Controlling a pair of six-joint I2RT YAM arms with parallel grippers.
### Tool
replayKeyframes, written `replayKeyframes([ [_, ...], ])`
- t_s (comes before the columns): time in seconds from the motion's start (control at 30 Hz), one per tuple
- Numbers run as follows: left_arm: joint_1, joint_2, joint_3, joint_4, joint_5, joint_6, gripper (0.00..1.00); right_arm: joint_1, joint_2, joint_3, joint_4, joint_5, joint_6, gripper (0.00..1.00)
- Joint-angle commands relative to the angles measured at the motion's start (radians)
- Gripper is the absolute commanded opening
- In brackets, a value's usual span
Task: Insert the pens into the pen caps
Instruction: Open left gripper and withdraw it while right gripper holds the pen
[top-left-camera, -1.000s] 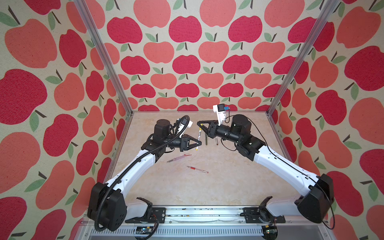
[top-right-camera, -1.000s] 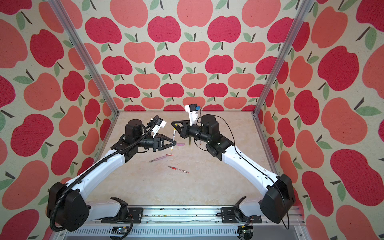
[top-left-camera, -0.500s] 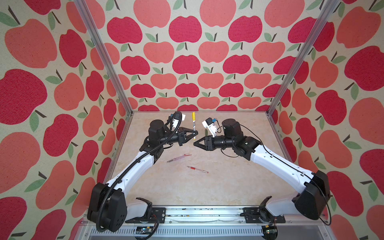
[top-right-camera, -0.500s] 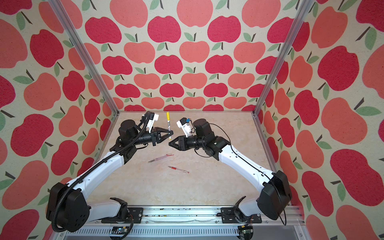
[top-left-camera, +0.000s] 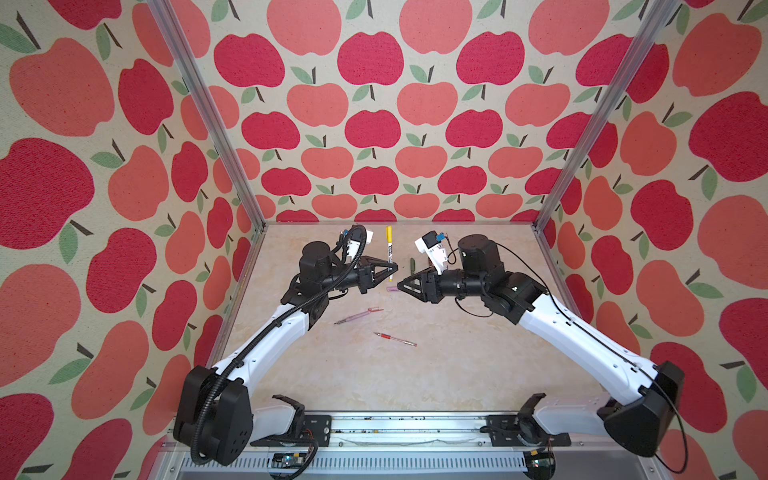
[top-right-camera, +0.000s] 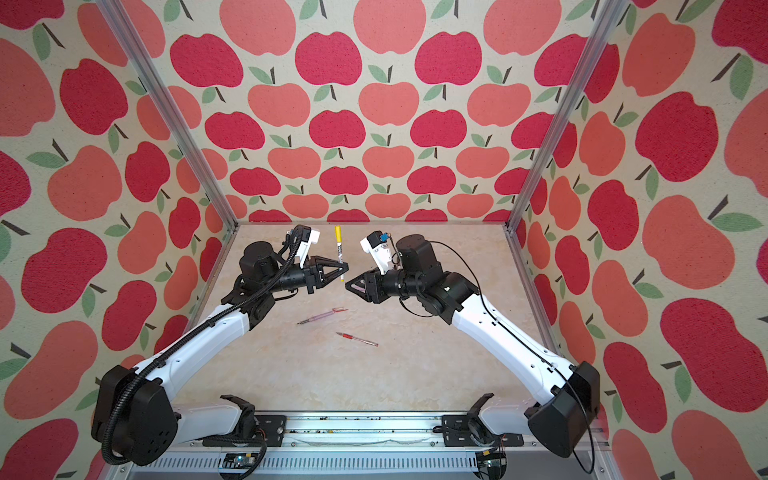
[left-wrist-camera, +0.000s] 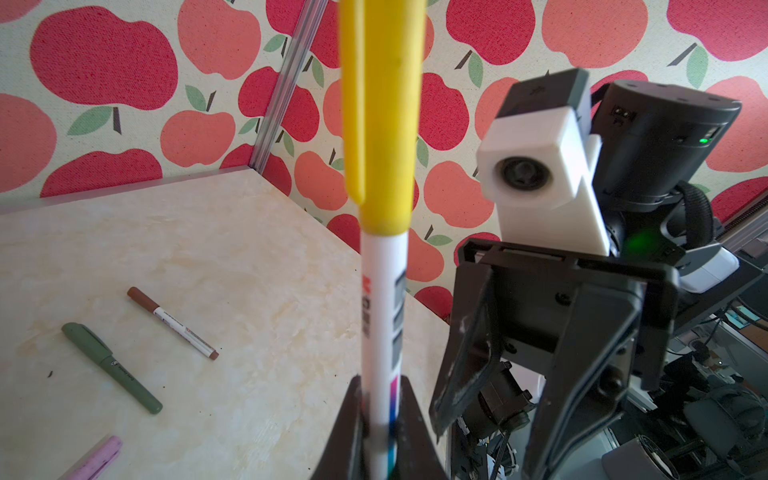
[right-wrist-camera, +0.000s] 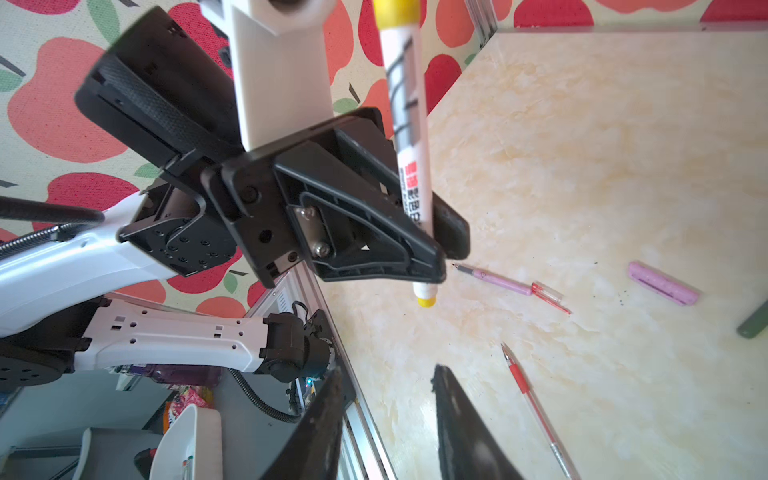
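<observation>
Blurred red-and-black print (right-wrist-camera: 412, 183) on white-and-yellow pen (right-wrist-camera: 405, 104)

walls (top-left-camera: 374, 124): red apple print | tabletop (top-left-camera: 457, 365): cream marble | posts (top-left-camera: 210, 120): aluminium

Print on the white-and-yellow pen (right-wrist-camera: 406, 124) is illegible.

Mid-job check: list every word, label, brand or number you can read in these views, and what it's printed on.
White pen with the yellow cap: red and dark characters printed along the barrel, too blurred to read.
White pen with the brown cap: tiny print on the barrel, too small to read.
Dark green pen beside it: a small pale mark, too small to read.
No other lettering shows.
</observation>
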Motion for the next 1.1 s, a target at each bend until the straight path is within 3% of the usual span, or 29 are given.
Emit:
replayKeyframes([
  [0.0, -0.020, -0.030, -0.013, -0.014, -0.011, 0.030, 0.00, -0.001, -0.015, 0.038, -0.029, 0.057, -0.056, 0.42],
  [0.6, -0.076, -0.060, -0.057, -0.006, -0.041, 0.017, 0.00, -0.001, 0.080, 0.110, 0.076, 0.085, -0.039, 0.40],
  [1.07, -0.092, -0.029, -0.052, 0.050, -0.042, -0.024, 0.00, -0.001, 0.098, 0.093, 0.118, 0.084, -0.018, 0.17],
])
